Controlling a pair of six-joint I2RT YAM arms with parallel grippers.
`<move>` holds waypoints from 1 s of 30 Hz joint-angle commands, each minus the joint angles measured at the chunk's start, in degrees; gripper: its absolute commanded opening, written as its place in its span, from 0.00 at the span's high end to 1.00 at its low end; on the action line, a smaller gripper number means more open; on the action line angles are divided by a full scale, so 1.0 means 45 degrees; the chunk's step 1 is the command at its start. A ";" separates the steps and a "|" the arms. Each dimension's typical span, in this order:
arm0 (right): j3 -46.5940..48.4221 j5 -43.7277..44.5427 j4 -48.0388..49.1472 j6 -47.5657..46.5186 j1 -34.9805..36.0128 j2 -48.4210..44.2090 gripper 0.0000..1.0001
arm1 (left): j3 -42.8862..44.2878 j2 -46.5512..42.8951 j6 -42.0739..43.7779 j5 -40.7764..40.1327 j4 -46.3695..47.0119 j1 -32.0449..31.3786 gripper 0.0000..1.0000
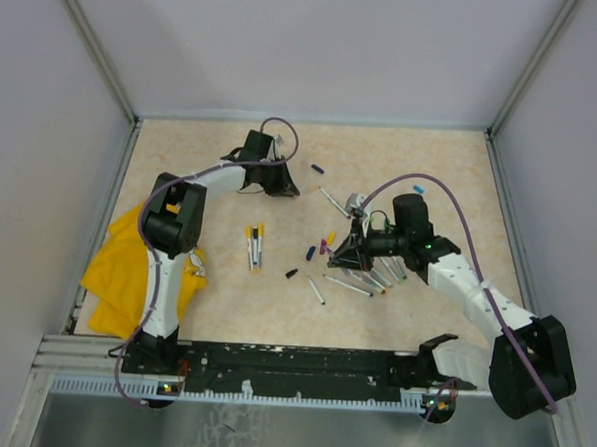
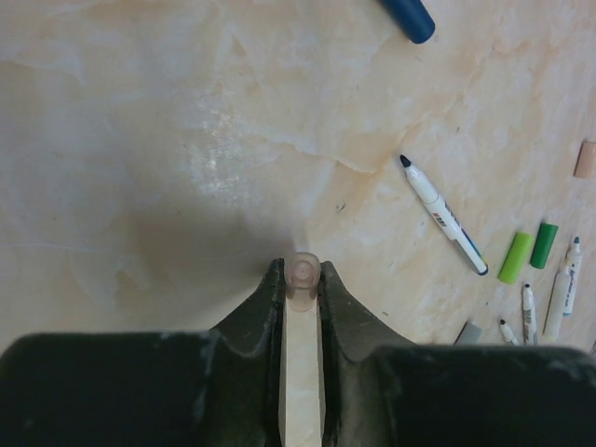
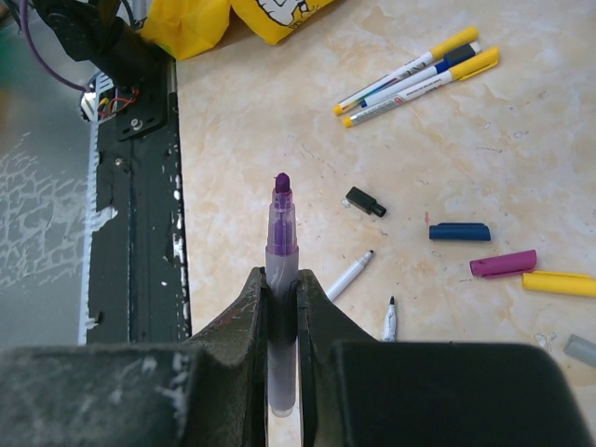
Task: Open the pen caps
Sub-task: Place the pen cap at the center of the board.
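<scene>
Left wrist view: my left pincer, barely parted, pinches a pale clear cap at its tips. My right pincer is clamped on an uncapped purple pen, its nib pointing outward. A blue cap and a purple cap lie loose nearby.

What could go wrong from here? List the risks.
1. The pale cap sits only between the very tips of the left gripper; it may slip out and roll away.
2. The right gripper holds the purple pen with its tip bare; setting it down could smear the table.
</scene>
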 commanded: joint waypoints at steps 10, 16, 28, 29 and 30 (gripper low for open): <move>0.0713 -0.0130 0.0329 -0.0166 -0.0122 -0.0365 1.00 | 0.0809 0.0436 0.0503 -0.1237 -0.1256 0.0075 0.73; 0.0722 -0.0142 0.0337 -0.0176 -0.0160 -0.0348 1.00 | 0.0791 0.0294 0.0541 -0.1451 -0.1305 0.0067 0.69; 0.0684 0.0083 0.0272 -0.0388 -0.0200 -0.0287 1.00 | -0.1609 -0.3158 0.0721 -0.0183 0.1167 0.0067 0.62; 0.0698 0.0123 0.0253 -0.0408 -0.0191 -0.0279 1.00 | -0.2171 -0.3780 0.0771 -0.0038 0.1653 0.0070 0.59; 0.0703 0.0190 0.0241 -0.0453 -0.0200 -0.0258 1.00 | -0.2718 -0.4459 0.0880 0.0119 0.2160 0.0068 0.58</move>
